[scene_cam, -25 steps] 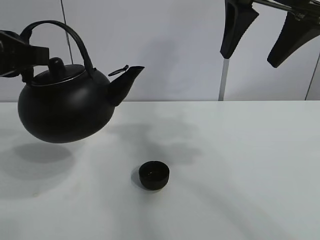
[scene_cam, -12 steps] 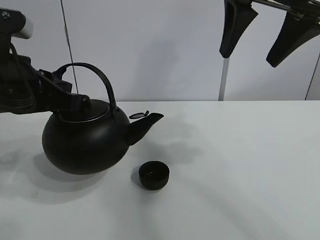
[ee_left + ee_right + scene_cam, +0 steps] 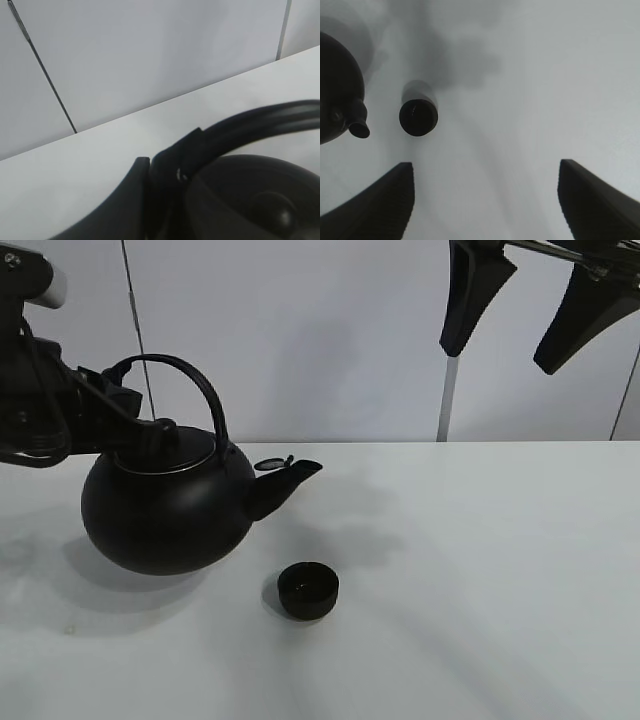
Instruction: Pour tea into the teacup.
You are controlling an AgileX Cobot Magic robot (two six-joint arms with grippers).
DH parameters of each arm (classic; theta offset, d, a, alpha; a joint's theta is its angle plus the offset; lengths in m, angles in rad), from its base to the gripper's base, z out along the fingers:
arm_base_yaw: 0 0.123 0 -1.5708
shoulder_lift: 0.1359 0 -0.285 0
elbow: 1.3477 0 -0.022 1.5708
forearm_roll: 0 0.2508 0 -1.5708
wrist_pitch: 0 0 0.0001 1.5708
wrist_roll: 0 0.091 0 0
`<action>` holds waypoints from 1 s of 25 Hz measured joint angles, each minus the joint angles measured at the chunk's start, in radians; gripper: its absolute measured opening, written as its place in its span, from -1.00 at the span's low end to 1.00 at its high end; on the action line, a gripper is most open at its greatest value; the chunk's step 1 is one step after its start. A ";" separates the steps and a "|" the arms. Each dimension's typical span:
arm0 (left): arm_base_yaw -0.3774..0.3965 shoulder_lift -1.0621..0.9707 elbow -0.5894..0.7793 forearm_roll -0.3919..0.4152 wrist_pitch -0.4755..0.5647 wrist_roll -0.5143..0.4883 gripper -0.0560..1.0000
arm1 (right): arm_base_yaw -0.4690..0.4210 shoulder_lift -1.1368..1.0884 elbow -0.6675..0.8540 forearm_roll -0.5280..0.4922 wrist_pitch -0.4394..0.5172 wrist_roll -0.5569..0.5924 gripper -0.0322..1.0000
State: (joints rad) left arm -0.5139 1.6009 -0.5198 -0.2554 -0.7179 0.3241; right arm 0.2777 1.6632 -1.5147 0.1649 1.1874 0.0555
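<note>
On table (image 3: pixel 520 620), low matte-black teacup (image 3: pixel 308 590); left fingers (image 3: pixel 117 210) pinch kettle handle (image 3: pixel 260 119); right fingers (image 3: pixel 472 295) spread.

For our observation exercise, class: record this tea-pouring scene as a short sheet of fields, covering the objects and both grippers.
teacup: small, black, upright on white table
kettle: black, upright, spout beside teacup, not over it
left gripper: shut on kettle handle
right gripper: open, raised, holding nothing
pouring: not yet begun
</note>
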 joint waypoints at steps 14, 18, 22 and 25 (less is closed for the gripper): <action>0.000 0.061 -0.001 -0.027 -0.013 0.110 -0.71 | 0.000 0.000 0.000 -0.001 0.000 0.000 0.12; 0.000 0.061 -0.001 -0.028 -0.014 0.124 -0.71 | 0.000 0.000 0.000 -0.002 -0.001 0.000 0.12; 0.000 0.061 -0.001 -0.028 -0.014 0.145 -0.71 | 0.000 0.000 0.000 -0.003 -0.001 0.000 0.12; 0.000 0.061 -0.001 -0.037 -0.014 0.154 -0.71 | 0.000 0.000 0.000 -0.003 -0.001 0.000 0.12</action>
State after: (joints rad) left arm -0.5139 1.6618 -0.5209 -0.2923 -0.7318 0.4783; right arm 0.2777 1.6632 -1.5147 0.1618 1.1863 0.0555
